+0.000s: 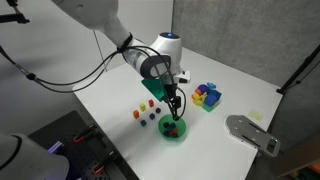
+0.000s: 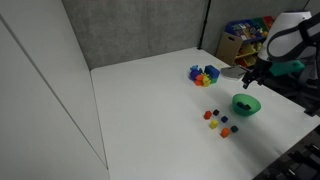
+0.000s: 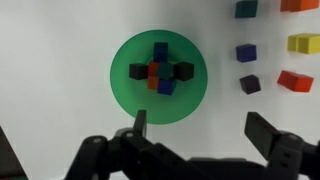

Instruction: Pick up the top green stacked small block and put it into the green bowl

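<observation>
The green bowl (image 3: 128,92) lies on the white table, just ahead of my gripper in the wrist view. It holds several small blocks (image 3: 160,68) in green, red, blue and black, bunched at its middle. My gripper (image 3: 200,125) is open and empty, with one finger over the bowl's near rim and the other over bare table. In both exterior views the gripper (image 1: 176,103) (image 2: 250,78) hangs just above the bowl (image 1: 173,131) (image 2: 245,104).
Several loose small blocks (image 3: 250,84) (image 1: 145,113) (image 2: 218,121) lie on the table beside the bowl. A cluster of larger blue, yellow, green and red blocks (image 1: 207,96) (image 2: 203,75) stands further off. A grey flat object (image 1: 250,132) lies near the table edge.
</observation>
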